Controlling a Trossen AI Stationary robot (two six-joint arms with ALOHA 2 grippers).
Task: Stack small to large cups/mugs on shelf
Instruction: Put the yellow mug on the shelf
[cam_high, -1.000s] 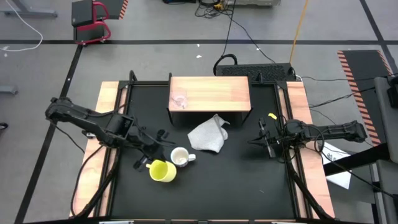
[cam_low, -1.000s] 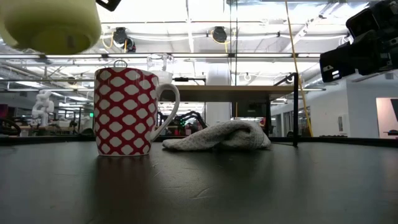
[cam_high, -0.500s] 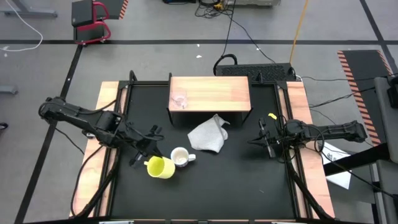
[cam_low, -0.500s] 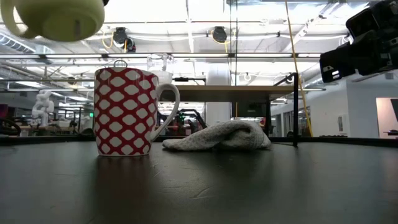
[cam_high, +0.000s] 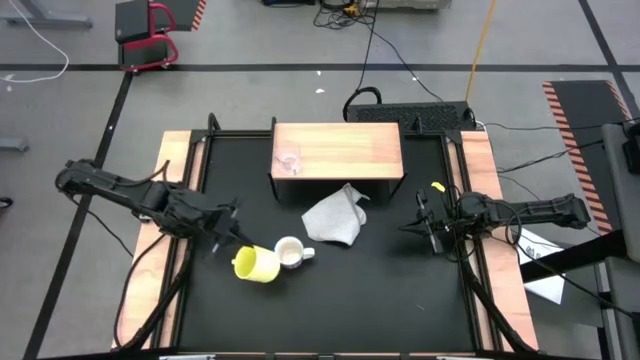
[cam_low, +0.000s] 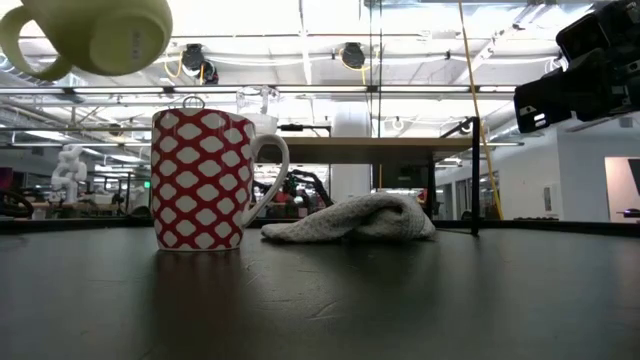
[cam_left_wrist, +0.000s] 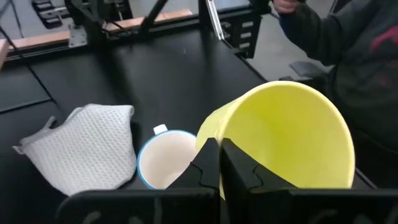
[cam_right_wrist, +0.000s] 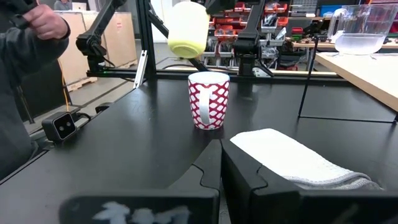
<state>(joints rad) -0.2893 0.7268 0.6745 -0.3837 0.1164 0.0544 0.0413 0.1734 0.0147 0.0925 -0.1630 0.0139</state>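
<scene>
The yellow cup (cam_high: 257, 264) hangs in the air near the table's left front, above and beside the white patterned mug (cam_high: 290, 252), which stands upright on its base on the black tabletop. My left gripper (cam_high: 234, 247) is shut on the yellow cup (cam_left_wrist: 286, 137). A large clear measuring jug (cam_high: 288, 160) stands on the light-wood shelf (cam_high: 350, 140) at the far edge. My right gripper (cam_high: 422, 226) waits shut at the table's right, touching nothing. My left gripper pinches the yellow cup's rim (cam_left_wrist: 214, 127) between its two fingers; the wall seems to run between them, one finger inside and one outside. The fingers come from the table's left, slanting a little down. The cup (cam_low: 95, 35) is lifted clear and tilted, with its handle (cam_low: 25, 50) off to one side.
A grey-white cloth (cam_high: 333, 220) lies crumpled between the mug and the shelf. A person in a dark sleeve (cam_right_wrist: 25, 68) stands beyond the table's near side. Bare tabletop lies at the front right.
My left gripper has drawn back toward the table's left edge and tipped up nearer to level, staying shut on the yellow cup. The cup has gone with it, clear of the table, and has turned, so its handle now shows in the low view.
</scene>
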